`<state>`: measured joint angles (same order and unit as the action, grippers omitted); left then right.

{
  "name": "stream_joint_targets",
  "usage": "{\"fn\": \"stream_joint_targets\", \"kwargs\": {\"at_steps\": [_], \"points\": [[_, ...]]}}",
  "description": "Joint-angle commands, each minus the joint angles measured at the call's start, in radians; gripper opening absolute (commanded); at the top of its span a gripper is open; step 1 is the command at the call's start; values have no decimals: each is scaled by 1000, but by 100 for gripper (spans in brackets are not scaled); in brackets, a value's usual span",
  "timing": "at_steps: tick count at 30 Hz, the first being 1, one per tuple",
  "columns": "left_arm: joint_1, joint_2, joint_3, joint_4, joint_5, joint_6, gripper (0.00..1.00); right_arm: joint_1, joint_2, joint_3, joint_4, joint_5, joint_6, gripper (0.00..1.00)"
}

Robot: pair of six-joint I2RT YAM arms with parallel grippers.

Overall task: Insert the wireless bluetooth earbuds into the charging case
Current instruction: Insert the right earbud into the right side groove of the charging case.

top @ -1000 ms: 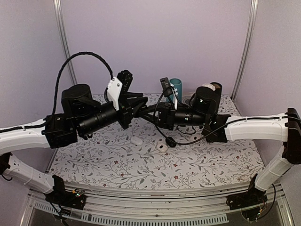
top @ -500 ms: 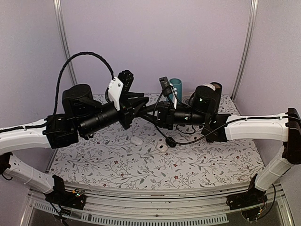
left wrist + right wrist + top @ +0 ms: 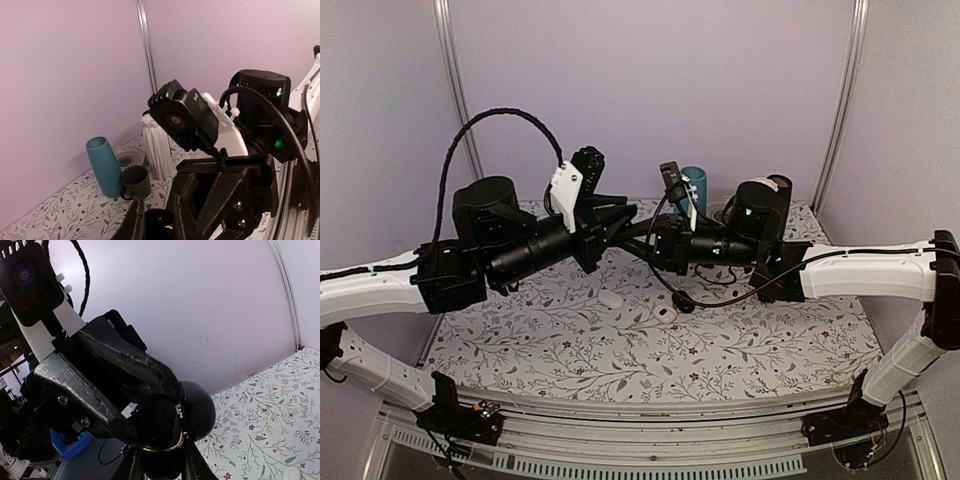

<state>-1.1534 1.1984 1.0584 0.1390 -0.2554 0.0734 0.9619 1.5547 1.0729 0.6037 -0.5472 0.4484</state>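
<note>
Over floral tabletop [image 3: 770, 345], left tool [image 3: 156, 227] and right tool [image 3: 160, 467] clamp a half-hidden rounded black charging case [image 3: 199, 410]; teal tumbler [image 3: 104, 167] behind.

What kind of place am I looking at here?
Most likely a robotics test booth rather than a home: two white-and-black robot arms fixed at the near edge of a floral-patterned table, enclosed by plain lilac panels on metal posts.

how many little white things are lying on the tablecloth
2. One white pebble-shaped piece lies mid-table. A second white piece lies just right of it and nearer the camera. More may be hidden.
</note>
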Motion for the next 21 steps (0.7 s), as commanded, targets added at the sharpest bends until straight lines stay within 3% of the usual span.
{"fn": "stream_joint_targets", "kwargs": {"at_steps": [1,21], "points": [[-32,17,17,-45,46,-23,3,4,-43,38,18,68,-12,3],[-36,22,17,-70,37,-46,13,4,-60,48,-19,96,-56,3]]}}
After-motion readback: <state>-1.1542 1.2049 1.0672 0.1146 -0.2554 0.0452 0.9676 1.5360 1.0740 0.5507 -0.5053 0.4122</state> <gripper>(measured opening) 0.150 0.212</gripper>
